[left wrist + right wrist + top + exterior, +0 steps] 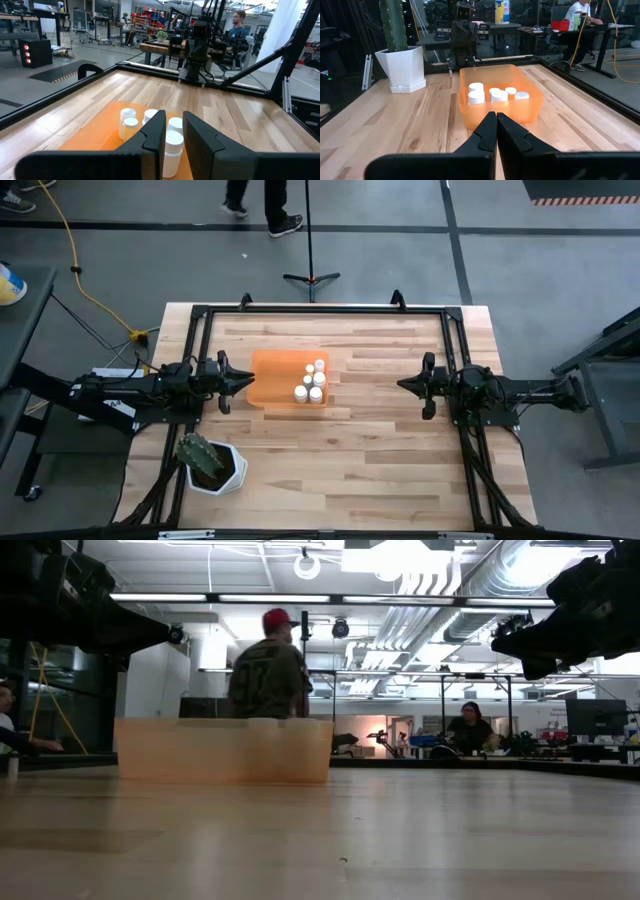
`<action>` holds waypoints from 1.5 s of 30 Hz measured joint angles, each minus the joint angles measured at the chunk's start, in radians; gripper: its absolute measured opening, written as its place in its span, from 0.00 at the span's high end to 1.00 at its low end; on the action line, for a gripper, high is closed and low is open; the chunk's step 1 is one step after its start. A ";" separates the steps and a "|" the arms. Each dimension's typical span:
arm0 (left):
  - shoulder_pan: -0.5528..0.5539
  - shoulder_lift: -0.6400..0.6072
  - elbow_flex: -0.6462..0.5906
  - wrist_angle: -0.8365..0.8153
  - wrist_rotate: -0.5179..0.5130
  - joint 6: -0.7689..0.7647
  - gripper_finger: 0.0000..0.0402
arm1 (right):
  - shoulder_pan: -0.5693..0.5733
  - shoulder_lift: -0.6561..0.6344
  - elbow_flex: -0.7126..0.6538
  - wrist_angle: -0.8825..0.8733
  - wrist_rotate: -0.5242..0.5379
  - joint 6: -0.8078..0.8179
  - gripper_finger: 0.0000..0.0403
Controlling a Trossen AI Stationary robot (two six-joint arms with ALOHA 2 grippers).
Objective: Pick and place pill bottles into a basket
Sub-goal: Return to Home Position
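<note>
The translucent orange basket [275, 391] stands on the table, left of centre; it also shows in the low view [225, 750] and the right wrist view [500, 112]. Several small white pill bottles [312, 383] stand upright on its floor at its right end, also seen in the left wrist view [129, 122] and the right wrist view [497, 95]. My left gripper [246, 383] hovers at the basket's left end, high above the table [176, 636], its fingers a narrow gap apart [173, 131] and empty. My right gripper [404, 385] hovers right of the basket, shut and empty [496, 122].
A white angular pot with a green cactus [210, 465] stands near the table's front left corner, also in the right wrist view [402, 67]. A black frame [320, 310] runs round the table's far and side edges. People stand and sit in the room beyond [268, 665].
</note>
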 joint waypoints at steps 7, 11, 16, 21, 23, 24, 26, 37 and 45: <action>0.000 0.000 0.000 0.000 0.000 0.000 0.75 | 0.000 0.000 0.000 0.000 0.000 0.000 0.98; 0.000 0.000 0.000 0.000 0.000 0.000 0.75 | 0.000 0.000 0.000 0.000 0.000 0.000 0.99; 0.000 0.000 0.000 0.000 0.000 0.000 0.75 | 0.000 0.000 0.000 0.000 0.000 0.000 1.00; 0.000 0.000 0.000 0.000 0.000 0.000 0.75 | 0.000 0.000 0.000 0.000 0.000 0.000 1.00; 0.000 0.000 0.000 0.000 0.000 0.000 0.75 | 0.000 0.000 0.000 0.000 0.000 0.000 1.00; 0.000 0.000 0.000 0.000 0.000 0.000 0.75 | 0.000 0.000 0.000 0.000 0.000 0.000 1.00; 0.000 0.000 0.000 0.000 0.000 0.000 0.75 | 0.000 0.000 0.000 0.000 0.000 0.000 1.00; 0.000 0.000 0.000 0.000 0.000 0.000 0.75 | 0.000 0.000 0.000 0.000 0.000 0.000 1.00; 0.000 0.000 0.000 0.000 0.000 0.000 0.75 | 0.000 0.000 0.000 0.000 0.000 0.000 0.98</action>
